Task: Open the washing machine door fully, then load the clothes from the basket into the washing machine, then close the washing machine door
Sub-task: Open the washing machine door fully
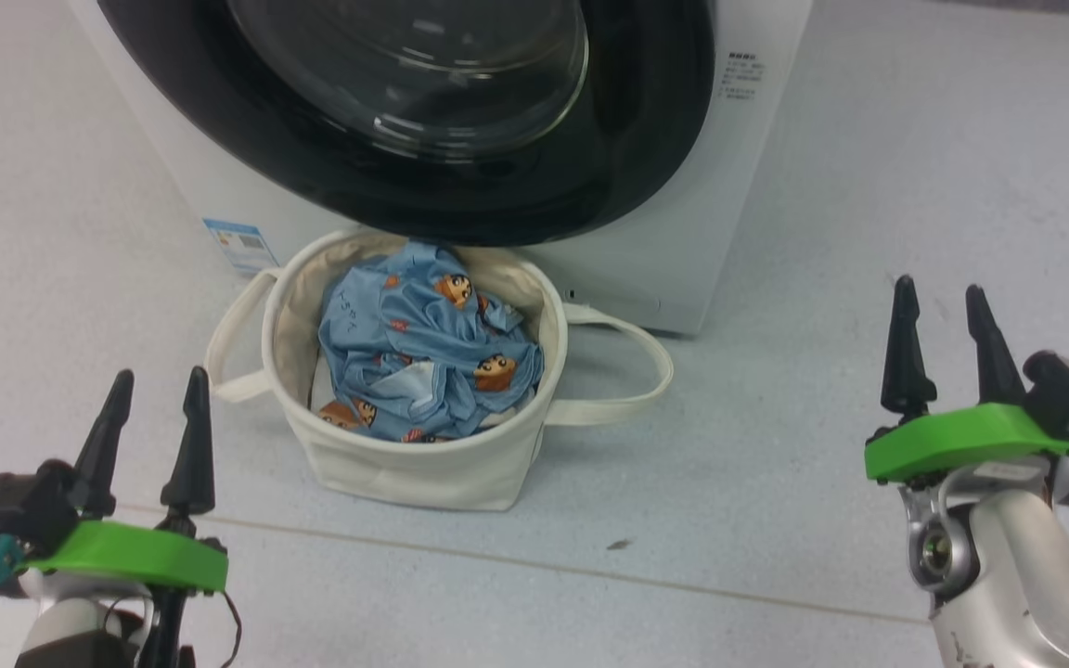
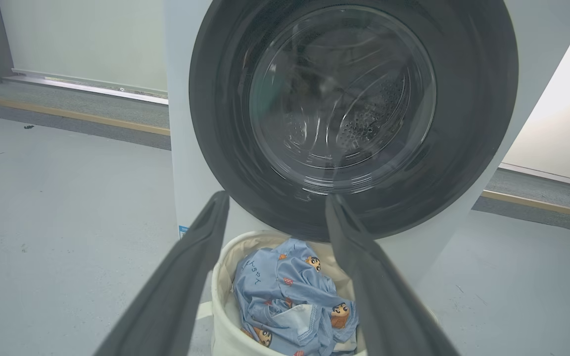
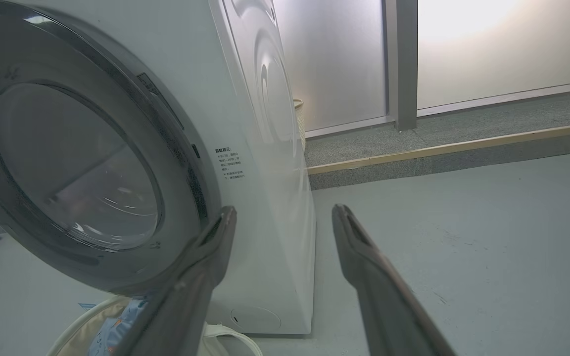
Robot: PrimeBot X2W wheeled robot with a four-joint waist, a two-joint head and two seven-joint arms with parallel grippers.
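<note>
My left hand (image 1: 161,373) and right hand (image 1: 940,284) both spread, empty; the washing machine door (image 1: 655,121) looks rigid, slick; I'd hook its right rim.

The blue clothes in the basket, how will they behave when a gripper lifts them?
The clothes lie crumpled in soft folds, so they will likely hang floppy. They look thin, probably light. Bunched in the basket, one pinch may lift only part, the rest trailing.
</note>
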